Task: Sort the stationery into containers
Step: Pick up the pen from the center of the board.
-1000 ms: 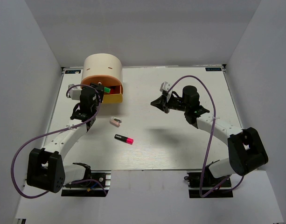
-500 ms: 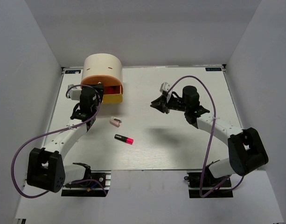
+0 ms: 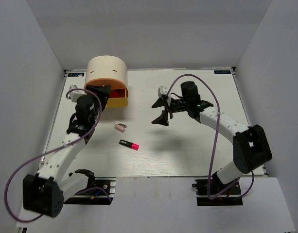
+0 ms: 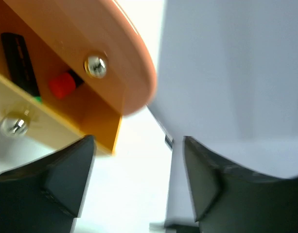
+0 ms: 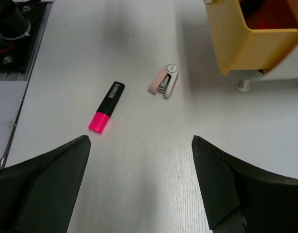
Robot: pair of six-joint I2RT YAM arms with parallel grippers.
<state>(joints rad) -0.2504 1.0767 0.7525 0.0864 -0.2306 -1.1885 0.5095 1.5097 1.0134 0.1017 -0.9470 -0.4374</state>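
From above, your left gripper (image 3: 101,93) is still at the pulled-out yellow half-round drawer (image 3: 117,101) of the cream cylindrical unit (image 3: 107,70). Its jaws, carrying a green-capped highlighter a second ago, stand open and empty. Your right gripper (image 3: 159,111) has swung inward, jaws spread wide. Left wrist: beneath the orange drawer (image 4: 114,43), the yellow one holds a red-orange-capped black highlighter (image 4: 61,85) beside another black barrel (image 4: 20,60). Right wrist: the pink-capped black highlighter (image 5: 106,113) and small pink-and-white piece (image 5: 164,80) lie on the white table (image 5: 139,145), outside the drawer.
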